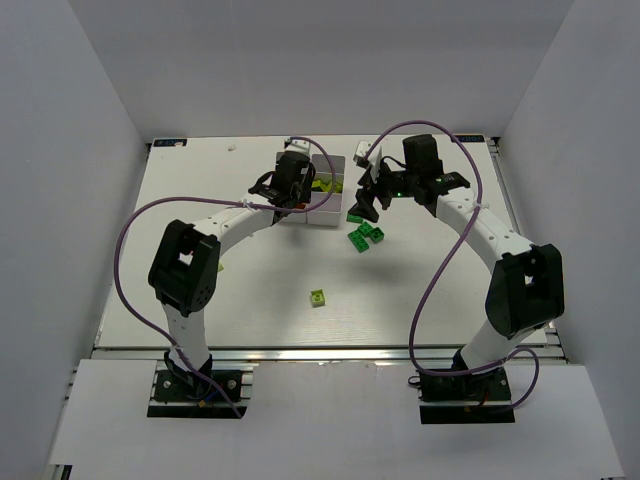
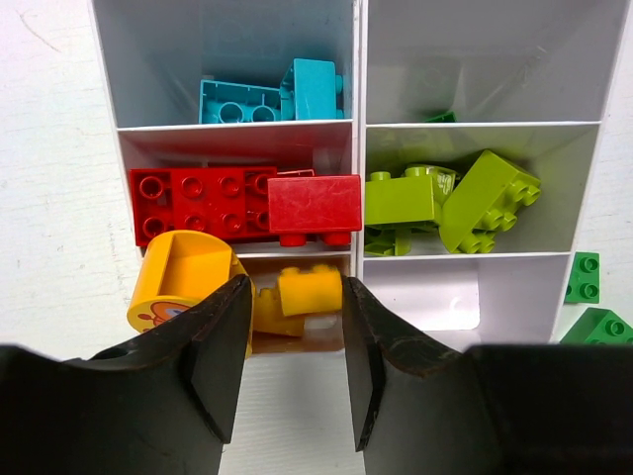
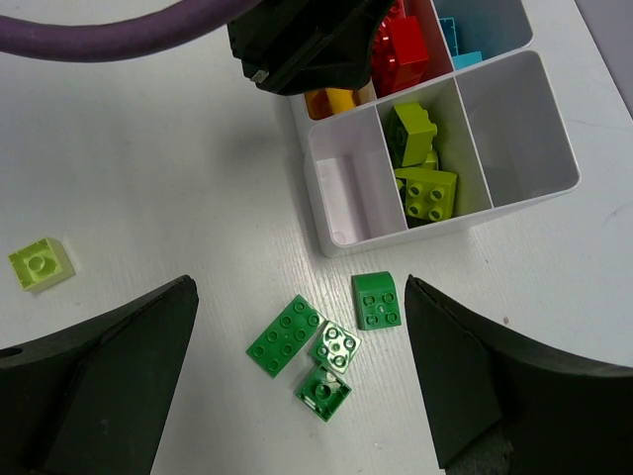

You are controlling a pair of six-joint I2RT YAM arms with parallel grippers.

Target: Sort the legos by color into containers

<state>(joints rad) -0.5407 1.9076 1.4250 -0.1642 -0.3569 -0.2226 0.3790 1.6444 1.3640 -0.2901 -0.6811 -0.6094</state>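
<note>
White surface (image 1: 250, 320) carries the containers (image 3: 514, 119); your top view hides part of their fill, which the left wrist view shows sorted by color. Your right gripper (image 3: 299, 297) hangs, jaws wide and empty, above four dark green legos (image 3: 285, 336). Your left gripper (image 2: 295, 366), jaws partly apart, holds nothing over the yellow legos (image 2: 309, 289). One lime lego (image 1: 318, 297) lies well apart.

White table (image 1: 230, 290): tray (image 3: 445, 224), green bricks (image 3: 286, 336)
</note>
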